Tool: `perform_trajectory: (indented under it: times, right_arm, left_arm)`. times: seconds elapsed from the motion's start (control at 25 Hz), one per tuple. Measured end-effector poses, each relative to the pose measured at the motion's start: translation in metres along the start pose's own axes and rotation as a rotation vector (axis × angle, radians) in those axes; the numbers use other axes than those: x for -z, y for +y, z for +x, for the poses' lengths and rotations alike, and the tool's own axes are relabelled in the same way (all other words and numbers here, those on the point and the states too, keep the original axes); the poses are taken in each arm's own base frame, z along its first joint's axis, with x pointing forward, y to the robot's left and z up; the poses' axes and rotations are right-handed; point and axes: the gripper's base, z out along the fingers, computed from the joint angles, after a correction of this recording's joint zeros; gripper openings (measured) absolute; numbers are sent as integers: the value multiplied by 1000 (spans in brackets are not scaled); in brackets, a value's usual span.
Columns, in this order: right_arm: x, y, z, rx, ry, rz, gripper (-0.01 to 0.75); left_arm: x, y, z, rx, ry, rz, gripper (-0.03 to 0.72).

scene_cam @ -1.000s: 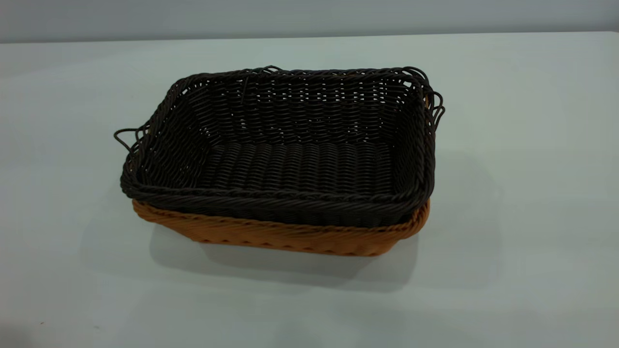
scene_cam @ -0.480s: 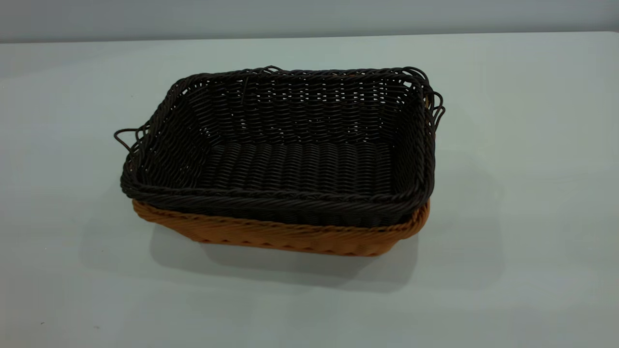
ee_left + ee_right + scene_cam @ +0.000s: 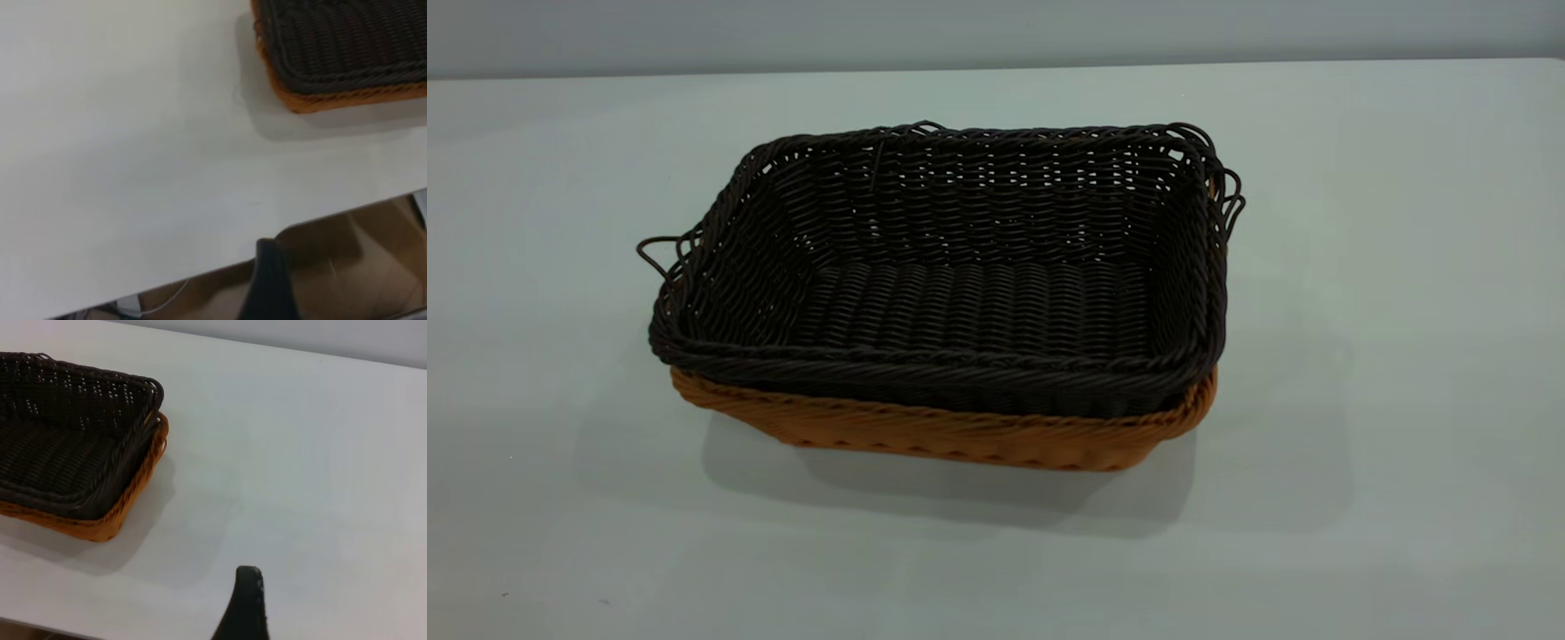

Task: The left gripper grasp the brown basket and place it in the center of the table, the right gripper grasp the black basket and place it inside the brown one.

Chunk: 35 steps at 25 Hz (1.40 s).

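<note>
The black basket sits nested inside the brown basket near the middle of the table. Only the brown basket's rim and lower wall show beneath it. Both baskets also show in the left wrist view, black and brown, and in the right wrist view, black and brown. Neither gripper appears in the exterior view. My left gripper shows as a dark tip beyond the table's edge, far from the baskets. My right gripper shows as a dark tip above bare table, apart from the baskets.
Thin loose wire loops stick out at the black basket's corners. The table's edge runs across the left wrist view, with brown floor below it. A grey wall stands behind the table.
</note>
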Motion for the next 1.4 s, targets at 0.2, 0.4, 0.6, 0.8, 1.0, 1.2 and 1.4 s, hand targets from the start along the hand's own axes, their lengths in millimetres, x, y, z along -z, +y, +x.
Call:
perform_trajectory:
  times: [0.2,0.4,0.6,0.8,1.0,1.2,1.4]
  right_arm:
    - [0,0,0,0,0,1,591]
    - [0,0,0,1,1,2,591]
    - [0,0,0,1,1,2,591]
    - [0,0,0,1,1,2,591]
    - [0,0,0,1,1,2,591]
    - [0,0,0,1,1,3,591]
    - [0,0,0,1,1,3,591]
  left_arm:
    - [-10,4,9,29,27,-36,540]
    - [-19,14,14,69,30,-141,540]
    - [-19,16,14,90,25,-161,540]
    - [-19,16,14,91,24,-162,540]
    - [-19,16,14,92,20,-163,540]
    - [-11,14,21,144,-58,-202,540]
    - [-4,12,30,160,-145,-224,540]
